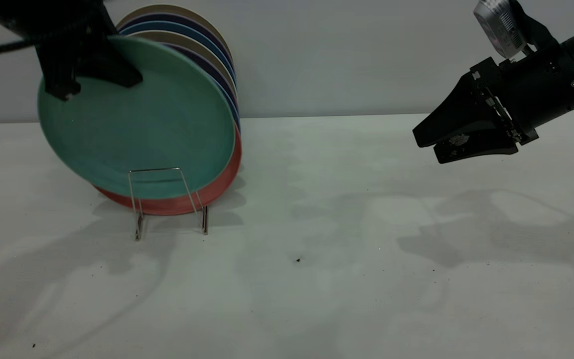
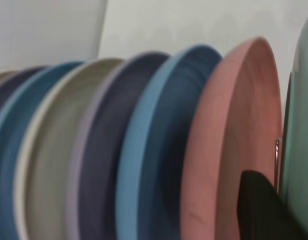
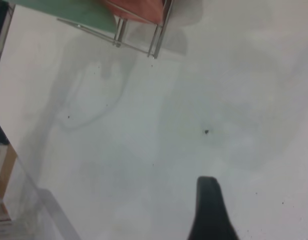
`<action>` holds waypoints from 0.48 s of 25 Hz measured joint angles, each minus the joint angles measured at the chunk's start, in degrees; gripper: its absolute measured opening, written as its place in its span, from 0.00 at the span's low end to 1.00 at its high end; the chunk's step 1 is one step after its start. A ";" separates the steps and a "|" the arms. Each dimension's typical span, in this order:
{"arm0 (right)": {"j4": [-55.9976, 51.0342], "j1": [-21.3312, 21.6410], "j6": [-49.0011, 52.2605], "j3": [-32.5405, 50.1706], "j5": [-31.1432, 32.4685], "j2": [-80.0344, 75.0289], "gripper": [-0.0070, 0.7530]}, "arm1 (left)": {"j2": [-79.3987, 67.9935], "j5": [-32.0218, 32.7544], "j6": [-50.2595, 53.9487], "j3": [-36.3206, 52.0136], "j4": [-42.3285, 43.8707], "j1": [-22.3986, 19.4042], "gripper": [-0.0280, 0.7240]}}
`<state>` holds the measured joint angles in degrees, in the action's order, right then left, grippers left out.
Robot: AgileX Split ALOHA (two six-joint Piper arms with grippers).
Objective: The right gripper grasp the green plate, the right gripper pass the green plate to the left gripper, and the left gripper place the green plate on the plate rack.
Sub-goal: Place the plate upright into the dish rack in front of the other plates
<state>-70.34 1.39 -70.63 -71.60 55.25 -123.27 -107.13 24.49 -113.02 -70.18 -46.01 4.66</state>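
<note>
We count one green plate (image 1: 137, 124). It is being lowered on its edge into the front of the plate rack (image 1: 167, 199), tipped a little, with its low edge down behind the rack's front wire loop. The left gripper (image 1: 90, 75) is at the top edge of the green plate and pinches the rim between its dark fingers.

Right behind the green plate we see one pink plate (image 1: 217, 187), touching it or very close to it. Behind the pink plate stand more plates (image 1: 202, 45) in a tight row. In the left wrist view we can count the pink plate (image 2: 234, 145), then a light blue one, a dark blue one, a cream one and another blue one, and more edges past that which we cannot count well. In that same view the green plate (image 2: 299, 150) sits just beside the pink one.

There is one rack, made of thin silver wire. It stands on the white table (image 1: 347, 279).

We count two arms. The right gripper (image 1: 424, 142) hangs in the air well apart from the rack, on the other side of the table. Its two fingers are wide apart and hold nothing.

We cannot read any words or labels on anything.
</note>
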 joint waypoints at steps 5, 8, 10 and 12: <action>0.39 0.00 0.00 0.00 0.00 0.00 0.71 | -1.29 -0.25 0.00 0.00 0.15 0.00 0.21; 0.45 0.00 0.00 0.00 -0.05 0.00 0.71 | -1.36 -0.25 0.00 0.00 0.21 0.00 0.21; 0.45 0.00 0.00 0.00 -0.10 0.00 0.71 | -1.36 -0.25 0.00 0.00 0.27 0.00 0.21; 0.45 0.00 0.00 0.00 -0.10 0.00 0.71 | -1.36 -0.25 0.00 0.00 0.41 0.00 0.21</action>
<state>-69.89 1.39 -70.63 -71.60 55.14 -123.27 -108.49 24.23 -113.02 -70.18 -45.60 4.66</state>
